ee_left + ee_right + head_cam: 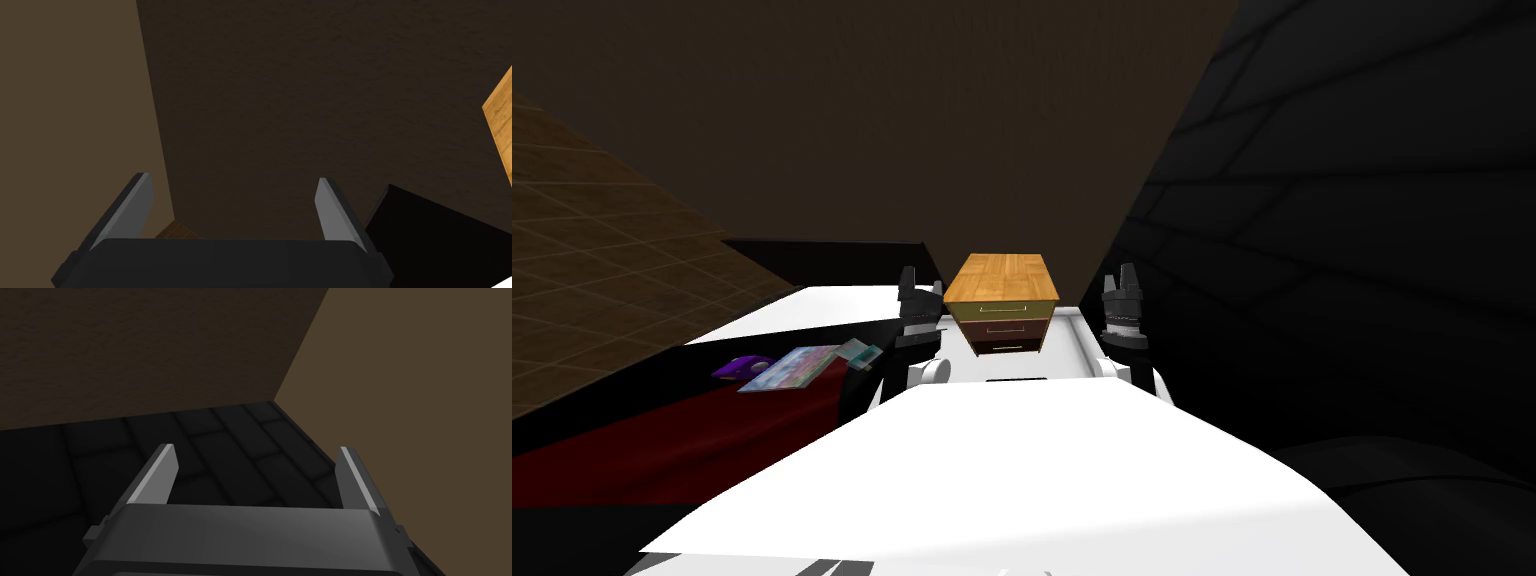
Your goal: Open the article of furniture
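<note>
Straight ahead, the small drawer cabinet (pixel 1004 278) with a wooden top stands between my two raised arms, and its three drawer fronts look shut. The left gripper (pixel 920 287) hovers just beside the cabinet's left edge. The right gripper (pixel 1123 273) is a little further off on the other side. Both have their fingers spread wide with nothing between them. Off to the left, a purple object (pixel 744 367) and a colourful book (pixel 792 368) lie on a dark red cover (pixel 712 430).
</note>
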{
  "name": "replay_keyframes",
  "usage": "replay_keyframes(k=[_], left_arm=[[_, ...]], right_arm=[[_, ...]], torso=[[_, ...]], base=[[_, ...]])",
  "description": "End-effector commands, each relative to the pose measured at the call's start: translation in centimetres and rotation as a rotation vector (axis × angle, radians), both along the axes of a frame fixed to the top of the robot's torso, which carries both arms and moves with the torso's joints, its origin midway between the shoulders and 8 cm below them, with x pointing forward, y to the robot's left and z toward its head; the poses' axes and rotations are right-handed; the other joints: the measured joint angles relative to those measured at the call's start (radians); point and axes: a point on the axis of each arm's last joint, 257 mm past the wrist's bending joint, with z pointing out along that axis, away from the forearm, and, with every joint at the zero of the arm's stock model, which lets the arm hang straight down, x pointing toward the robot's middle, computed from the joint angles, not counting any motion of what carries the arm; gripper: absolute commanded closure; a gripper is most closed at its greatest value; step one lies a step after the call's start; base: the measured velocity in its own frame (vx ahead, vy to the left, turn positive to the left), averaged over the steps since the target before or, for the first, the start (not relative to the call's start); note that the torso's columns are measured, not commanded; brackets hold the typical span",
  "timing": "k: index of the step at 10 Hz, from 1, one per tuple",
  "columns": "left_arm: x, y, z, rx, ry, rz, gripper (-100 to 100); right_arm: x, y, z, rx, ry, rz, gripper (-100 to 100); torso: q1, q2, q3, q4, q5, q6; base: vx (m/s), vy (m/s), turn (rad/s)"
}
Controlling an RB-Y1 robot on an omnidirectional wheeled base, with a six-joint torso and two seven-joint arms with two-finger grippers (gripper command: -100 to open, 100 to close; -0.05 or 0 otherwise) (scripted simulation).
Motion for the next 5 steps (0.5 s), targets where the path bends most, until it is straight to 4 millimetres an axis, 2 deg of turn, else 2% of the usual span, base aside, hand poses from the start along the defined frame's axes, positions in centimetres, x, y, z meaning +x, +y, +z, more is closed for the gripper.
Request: replay_keyframes(k=[1, 5], left_arm=[[0.00, 0.00, 0.00, 0.000, 0.000, 0.000, 0], [0.00, 0.00, 0.01, 0.000, 0.000, 0.000, 0]], right_arm=[[0.00, 0.00, 0.00, 0.000, 0.000, 0.000, 0], [-0.01, 0.00, 0.01, 0.000, 0.000, 0.000, 0]], torso=[[0.000, 0.040, -0.082, 0.041, 0.000, 0.000], [0.000, 0.322, -0.644, 0.322, 0.000, 0.000]], base=[[0.000, 0.000, 0.000], [0.000, 0.000, 0.000]])
